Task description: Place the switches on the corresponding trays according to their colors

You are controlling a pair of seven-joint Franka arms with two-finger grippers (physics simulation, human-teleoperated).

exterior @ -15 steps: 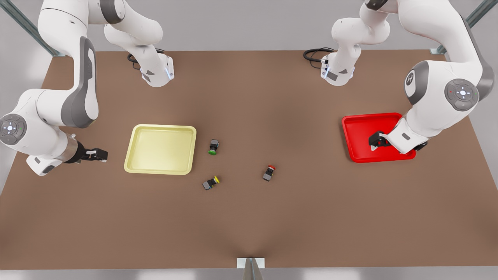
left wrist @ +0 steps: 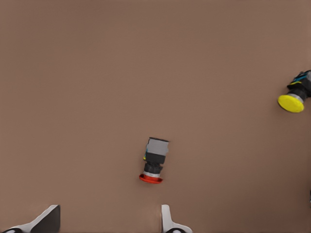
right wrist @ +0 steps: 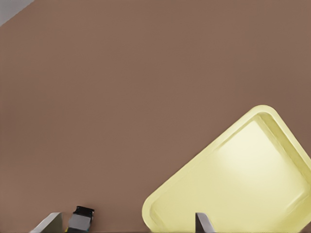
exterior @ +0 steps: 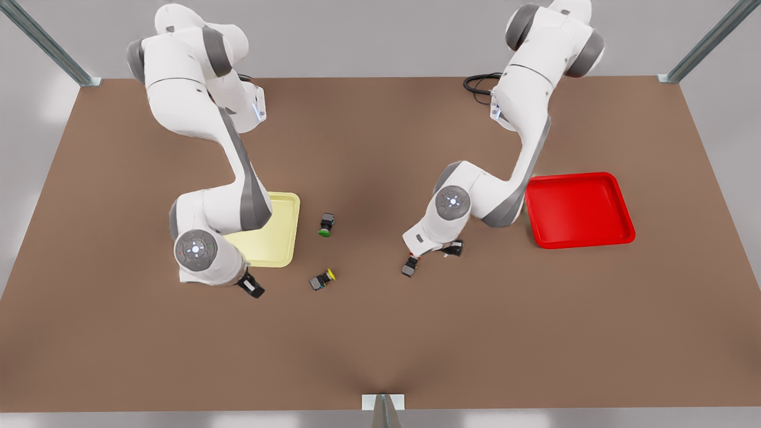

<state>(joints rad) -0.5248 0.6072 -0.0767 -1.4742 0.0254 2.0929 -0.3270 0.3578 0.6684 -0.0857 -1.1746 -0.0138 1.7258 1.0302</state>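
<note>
Left claw (exterior: 429, 257), open, hangs above the red switch (exterior: 409, 266) at centre frame on the tabletop (exterior: 380, 333). Right claw (exterior: 252, 287), open, sits beside the yellow tray (exterior: 279, 246). Yellow switch (exterior: 322, 279) lies between them; red tray (exterior: 579, 209) at right.

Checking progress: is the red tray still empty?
Empty. The red tray shows only bare floor in the front view; the red switch lies on the table below the left hand.
</note>
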